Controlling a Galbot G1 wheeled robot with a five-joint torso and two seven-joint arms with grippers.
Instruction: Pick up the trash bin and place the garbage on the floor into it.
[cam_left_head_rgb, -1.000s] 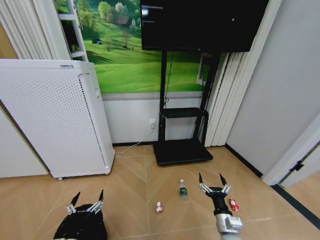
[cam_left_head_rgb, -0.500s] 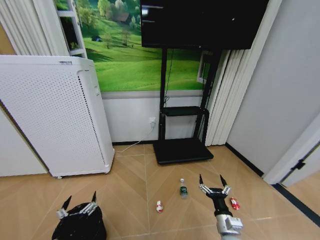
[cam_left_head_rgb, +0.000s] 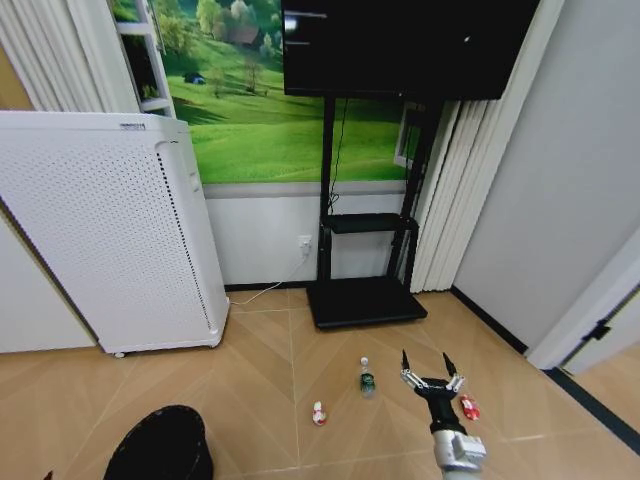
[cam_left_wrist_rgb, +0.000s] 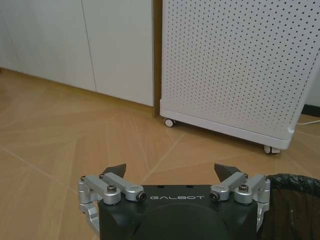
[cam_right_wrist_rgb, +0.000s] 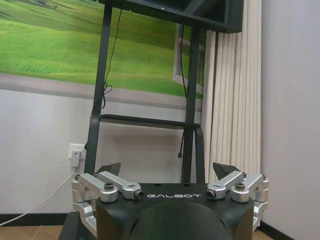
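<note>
Fingers apart beside trash bin

floor: pale smooth wood parquet | trash bin: shiny black plastic bag covering | left gripper fingers: matt black tips, silvery metal links

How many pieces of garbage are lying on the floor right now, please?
3. A bottle lies in front of the TV stand, a red-and-white piece nearer the bin, and another red-and-white piece beside the right gripper, which may hide more.
</note>
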